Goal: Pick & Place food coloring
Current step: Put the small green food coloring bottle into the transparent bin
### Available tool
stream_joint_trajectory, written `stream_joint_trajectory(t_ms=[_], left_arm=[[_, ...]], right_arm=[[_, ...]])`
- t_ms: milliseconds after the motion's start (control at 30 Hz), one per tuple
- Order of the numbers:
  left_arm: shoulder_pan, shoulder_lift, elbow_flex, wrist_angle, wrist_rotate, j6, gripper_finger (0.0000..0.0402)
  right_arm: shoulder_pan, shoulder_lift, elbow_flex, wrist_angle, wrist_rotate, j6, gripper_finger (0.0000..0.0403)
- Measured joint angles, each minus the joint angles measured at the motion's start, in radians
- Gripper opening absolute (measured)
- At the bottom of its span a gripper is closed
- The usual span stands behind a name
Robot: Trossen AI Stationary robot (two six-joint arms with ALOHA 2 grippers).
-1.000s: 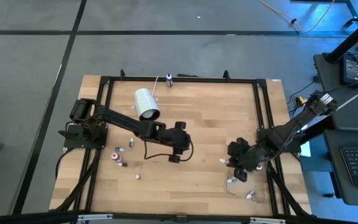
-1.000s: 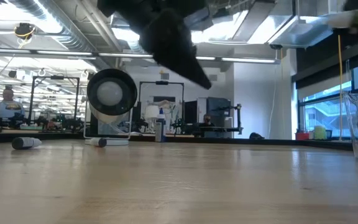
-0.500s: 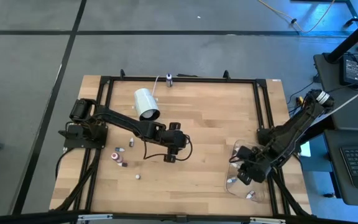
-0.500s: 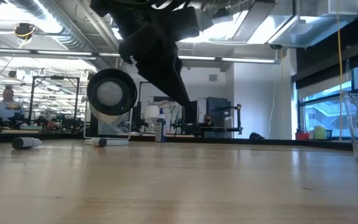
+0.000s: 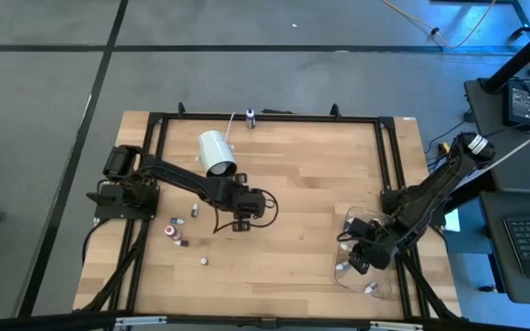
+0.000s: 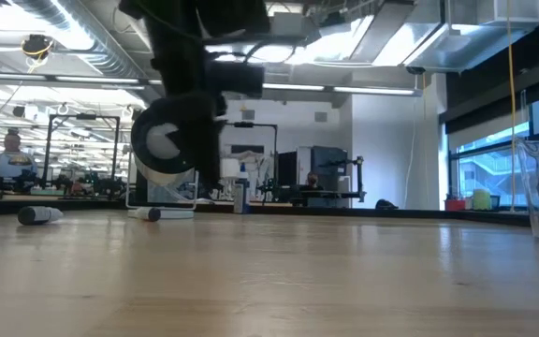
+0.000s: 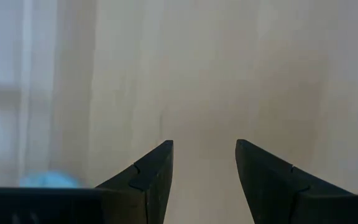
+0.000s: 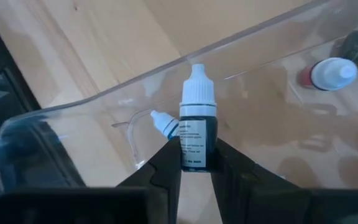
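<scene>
right gripper (image 8: 196,163) clamps a white-capped dark dropper bottle (image 8: 197,127) over the clear plastic container (image 8: 61,118), seen only from its wrist; left gripper (image 7: 204,163) parted, empty.

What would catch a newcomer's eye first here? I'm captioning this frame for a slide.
The right gripper, at the table's right edge, pinches a dark dropper bottle with a white cap over a clear plastic container that already holds other bottles. Next comes the large white cylinder lying at the table's back left, with the left gripper hovering empty, fingers apart, just in front of it.

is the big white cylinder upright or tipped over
Tipped over: the white cylinder lies on its side on the table, its round end facing the low camera.
</scene>
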Motion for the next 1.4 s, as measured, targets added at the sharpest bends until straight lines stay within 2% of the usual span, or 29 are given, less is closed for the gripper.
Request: stream_joint_trajectory(t_ms=[233, 533, 833, 1033, 1400], left_arm=[[0.016, 0.000, 0.000, -0.197, -0.014, -0.091, 0.0169], [0.015, 0.000, 0.000, -0.370, 0.034, -0.162, 0.0169], [0.015, 0.000, 0.000, -0.413, 0.076, -0.171, 0.0169], [0.015, 0.000, 0.000, -0.454, 0.164, -0.279, 0.0169], [0.014, 0.000, -0.016, -0.554, 0.169, -0.421, 0.0169]], right_arm=[[0.000, 0.000, -0.052, 0.070, 0.001, 0.000, 0.0080], [0.000, 0.000, -0.054, 0.080, 0.001, -0.002, 0.0080], [0.000, 0.000, -0.054, 0.079, 0.001, -0.003, 0.0081], [0.000, 0.000, -0.054, 0.078, 0.001, -0.003, 0.0081], [0.000, 0.000, -0.054, 0.078, 0.001, -0.003, 0.0081]])
